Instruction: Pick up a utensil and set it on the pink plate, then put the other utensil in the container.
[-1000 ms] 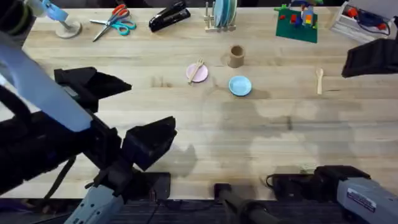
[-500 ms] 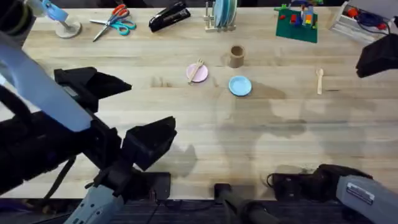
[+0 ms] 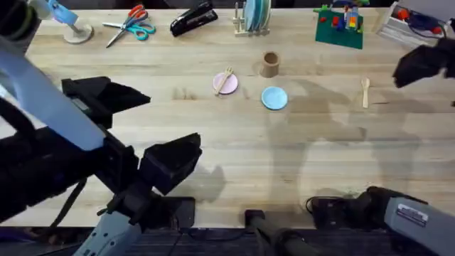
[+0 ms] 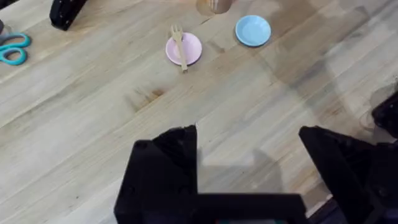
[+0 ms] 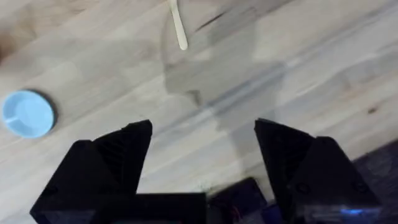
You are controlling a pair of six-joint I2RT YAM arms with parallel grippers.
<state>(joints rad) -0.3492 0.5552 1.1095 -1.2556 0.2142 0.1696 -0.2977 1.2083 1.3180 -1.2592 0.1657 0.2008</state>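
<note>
The wooden fork (image 3: 227,75) lies across the small pink plate (image 3: 225,84) near the table's middle, also seen as fork (image 4: 180,43) on plate (image 4: 186,50). The brown container (image 3: 269,64) stands just right of and behind it. The wooden spoon (image 3: 365,92) lies flat on the table to the right; its handle (image 5: 179,25) shows in the right wrist view. My right gripper (image 3: 423,64) hovers high, right of the spoon, open and holding nothing (image 5: 202,149). My left gripper (image 4: 249,155) is raised over the near left of the table, open with nothing in it.
A light blue plate (image 3: 274,98) sits right of the pink one. Along the back edge are scissors (image 3: 130,23), a black stapler (image 3: 193,18), a rack of upright plates (image 3: 254,17) and a toy-brick build (image 3: 340,23). Bare wood stretches between the plates and the spoon.
The right gripper has shifted at the right edge, first outward, then back left toward the spoon; its shadow drifted rightward. The left arm, fork and spoon have not moved.
</note>
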